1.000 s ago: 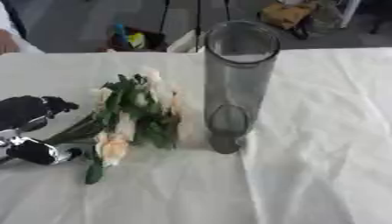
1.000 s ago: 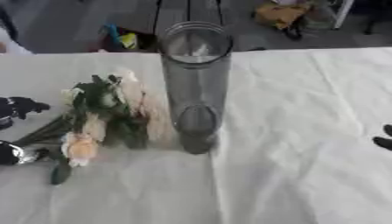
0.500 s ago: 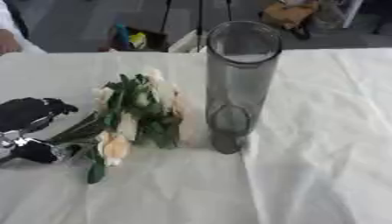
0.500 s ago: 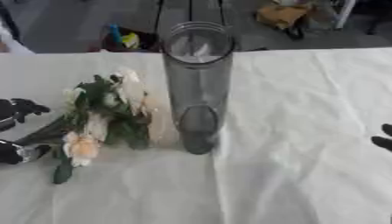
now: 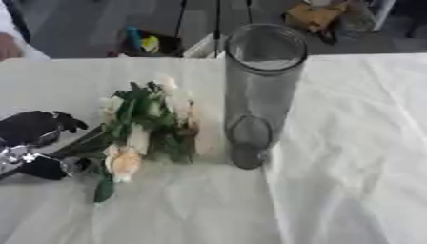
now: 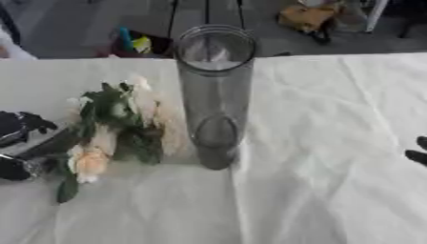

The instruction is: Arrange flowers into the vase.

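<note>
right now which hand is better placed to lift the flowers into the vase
Left. The left hand is at the stem end of the flower bunch, beside the glass vase. The right hand only shows at the far right edge, away from both.

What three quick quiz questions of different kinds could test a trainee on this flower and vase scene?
1. True or false: the flowers already stand inside the vase.
2. Which hand is at the flower stems? A) left hand B) right hand C) both
3. Fill in: the vase stands upright on the white ____, to the robot's ____ of the flowers.

Key
1. False: they lie on the cloth beside the vase.
2. A: the left hand is at the stem ends; only a bit of the right hand shows at the right eye view's right edge.
3. cloth; right.
</note>
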Controlling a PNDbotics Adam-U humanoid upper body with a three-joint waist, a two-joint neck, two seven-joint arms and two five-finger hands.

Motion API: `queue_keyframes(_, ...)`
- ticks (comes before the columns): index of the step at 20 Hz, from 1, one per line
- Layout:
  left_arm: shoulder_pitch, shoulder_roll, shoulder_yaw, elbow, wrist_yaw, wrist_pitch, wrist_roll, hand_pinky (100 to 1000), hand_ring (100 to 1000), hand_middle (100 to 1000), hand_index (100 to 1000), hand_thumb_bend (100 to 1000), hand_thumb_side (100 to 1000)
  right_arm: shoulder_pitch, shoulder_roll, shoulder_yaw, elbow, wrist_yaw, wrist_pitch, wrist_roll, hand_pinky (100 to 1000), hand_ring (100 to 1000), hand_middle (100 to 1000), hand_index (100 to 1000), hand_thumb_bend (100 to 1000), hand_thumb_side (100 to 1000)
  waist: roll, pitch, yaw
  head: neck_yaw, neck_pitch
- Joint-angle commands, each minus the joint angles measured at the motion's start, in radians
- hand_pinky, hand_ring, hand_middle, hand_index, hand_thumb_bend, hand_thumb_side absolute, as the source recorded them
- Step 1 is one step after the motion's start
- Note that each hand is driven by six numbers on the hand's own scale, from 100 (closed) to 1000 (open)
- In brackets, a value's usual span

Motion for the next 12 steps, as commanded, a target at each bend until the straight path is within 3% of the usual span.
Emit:
queue_keyframes(1, -0.015, 0.019, 0.000, -0.004, -0.011, 0.002, 0.000, 594, 594, 718, 898, 349, 524, -0.007, 0.001, 0.001, -0.014, -0.006, 0.002, 0.003, 715, 802, 718, 889, 100, 1000, 0.001, -0.002, -0.002, 0.003, -0.012)
queue_keyframes(5, -0.016, 0.016, -0.001, 0.003, -0.030, -0.001, -0.002, 588, 589, 713, 895, 302, 465, -0.009, 0.003, 0.001, -0.014, -0.007, 0.004, 0.006, 715, 803, 718, 890, 100, 1000, 0.001, -0.001, -0.005, 0.004, -0.014)
queue_keyframes(12, -0.019, 0.010, -0.004, 0.015, -0.051, 0.013, 0.019, 557, 567, 693, 879, 272, 461, -0.013, 0.007, 0.002, -0.014, -0.008, 0.009, 0.014, 716, 805, 717, 890, 100, 1000, 0.003, 0.003, -0.008, 0.004, -0.018)
